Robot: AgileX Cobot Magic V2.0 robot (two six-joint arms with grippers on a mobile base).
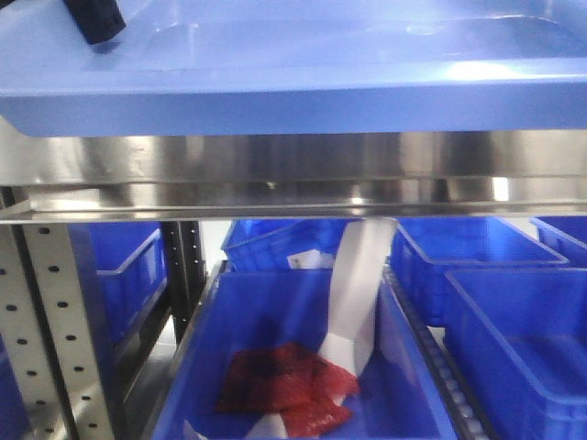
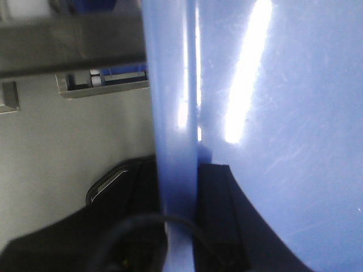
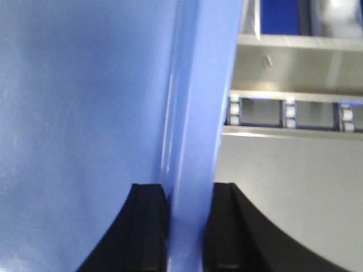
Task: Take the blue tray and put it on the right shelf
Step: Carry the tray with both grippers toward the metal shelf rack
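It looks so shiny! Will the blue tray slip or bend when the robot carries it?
Probably slippery: the blue tray is glossy, with bright glare. Likely stiff: its front edge looks straight with jaws pinching its rim. Seems light: thin, shallow plastic, apparently empty.

the tray (image 1: 293, 101) lies above the shelf rail (image 1: 293, 170), with bins (image 1: 257, 321) below it.

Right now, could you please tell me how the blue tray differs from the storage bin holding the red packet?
The blue tray is pale periwinkle; the storage bin is a darker, saturated blue. The tray is shallow, the bin deep-walled. The tray is above the steel shelf rail; the bin sits below it, holding a red packet. Both are blue plastic.
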